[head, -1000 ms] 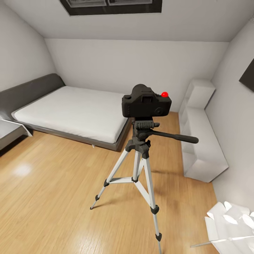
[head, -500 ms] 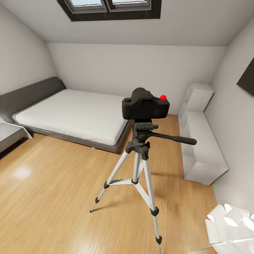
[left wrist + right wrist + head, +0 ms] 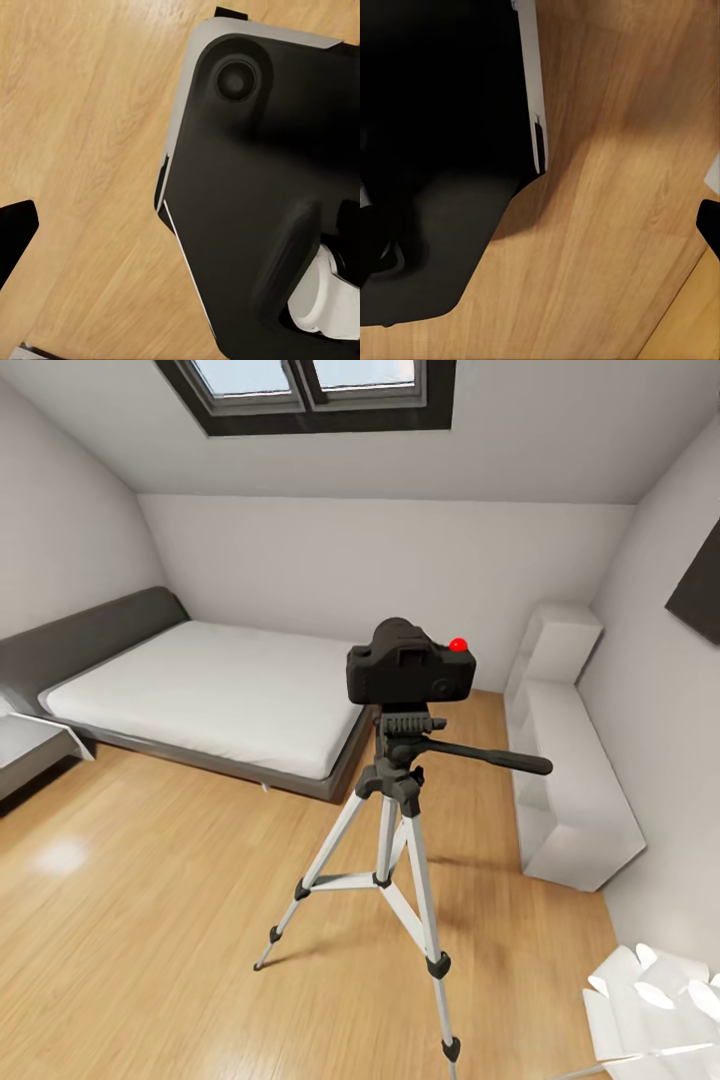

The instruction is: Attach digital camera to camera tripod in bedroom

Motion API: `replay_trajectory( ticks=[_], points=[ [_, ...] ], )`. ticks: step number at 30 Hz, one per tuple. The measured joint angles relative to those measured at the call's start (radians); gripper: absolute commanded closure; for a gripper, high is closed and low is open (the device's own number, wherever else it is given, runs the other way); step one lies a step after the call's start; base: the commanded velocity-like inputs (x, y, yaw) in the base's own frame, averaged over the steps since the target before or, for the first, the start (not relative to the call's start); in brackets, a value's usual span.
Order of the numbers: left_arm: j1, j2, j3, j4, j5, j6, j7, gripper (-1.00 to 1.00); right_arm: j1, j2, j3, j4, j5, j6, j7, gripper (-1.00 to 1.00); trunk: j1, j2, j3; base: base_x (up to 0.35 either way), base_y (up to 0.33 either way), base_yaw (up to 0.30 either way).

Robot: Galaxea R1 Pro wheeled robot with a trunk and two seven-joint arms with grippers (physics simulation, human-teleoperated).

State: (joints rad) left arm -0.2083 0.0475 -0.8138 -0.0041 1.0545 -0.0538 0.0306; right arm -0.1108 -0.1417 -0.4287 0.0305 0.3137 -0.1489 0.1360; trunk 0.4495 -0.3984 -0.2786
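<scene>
Bedroom floor (image 3: 150,920) of light wood spread across the head view, and at about nine o'clock in that view stood a grey bed (image 3: 100,635) with a white mattress (image 3: 210,690), its headboard end against the left wall. Above, at twelve o'clock, a dark-framed skylight (image 3: 310,390) was set in the sloped ceiling. Near the centre stood the camera tripod (image 3: 395,840) on its three silver legs, spread apart on the floor, with black joints and feet. The digital camera (image 3: 410,670) sat directly on the dark grey tripod head, upright, and its red round button (image 3: 458,645) was on the top at the right side. The long black pan handle (image 3: 490,758) pointed toward three o'clock from the head. Further right, a low white shelf unit (image 3: 575,770) stood along the right wall, and at five o'clock a pale white shape (image 3: 650,1000) lay at the edge of the view. In both wrist views there was wood floor and a large dark body of the robot; the state of the left and right jaws I could not tell.
</scene>
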Motion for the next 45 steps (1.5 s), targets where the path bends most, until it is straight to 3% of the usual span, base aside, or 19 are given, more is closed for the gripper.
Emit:
replay_trajectory(
  ticks=[45],
  points=[
    [0.0,0.0,0.0,0.0,0.003,-0.005,0.0,-1.0,0.0,0.0,0.0,0.0,0.0,0.0,0.0,-1.0,0.0,0.0,0.072,0.0,0.0,0.0]
  ],
)
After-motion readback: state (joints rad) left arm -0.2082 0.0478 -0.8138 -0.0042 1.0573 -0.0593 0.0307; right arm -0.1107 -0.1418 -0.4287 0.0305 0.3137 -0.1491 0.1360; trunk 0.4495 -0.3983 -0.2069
